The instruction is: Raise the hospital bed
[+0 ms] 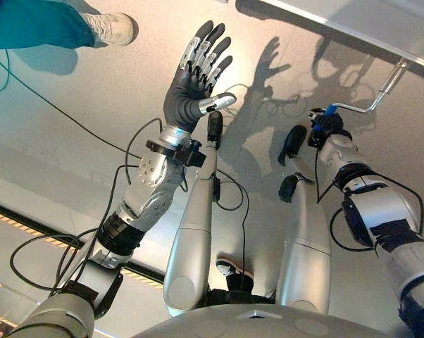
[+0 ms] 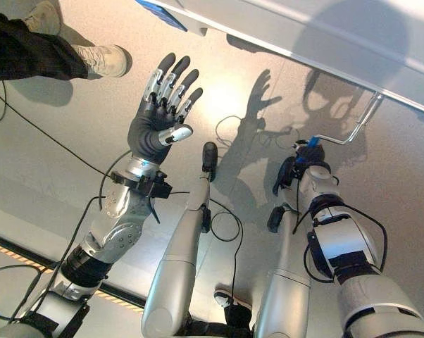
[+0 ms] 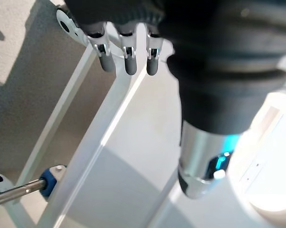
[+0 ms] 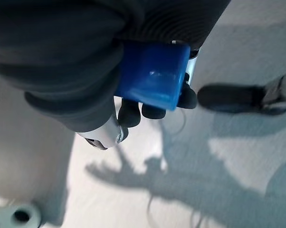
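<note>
Right hand (image 1: 326, 131) clamps the crank's blue grip (image 4: 152, 75) below the bed frame's edge (image 2: 381, 63).
Risk: fingers slipping off mid-turn; left hand (image 1: 195, 77) hangs wide open, unable to steady it.

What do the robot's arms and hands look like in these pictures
Both arms are silver-grey metal with black bands and joints, and black cables loop alongside them. The left hand has a dark ribbed cover over palm and wrist, silver fingers with dark tips, and a silver thumb. The right hand wears the same dark cover; its wrist view shows dark fingertips.
</note>
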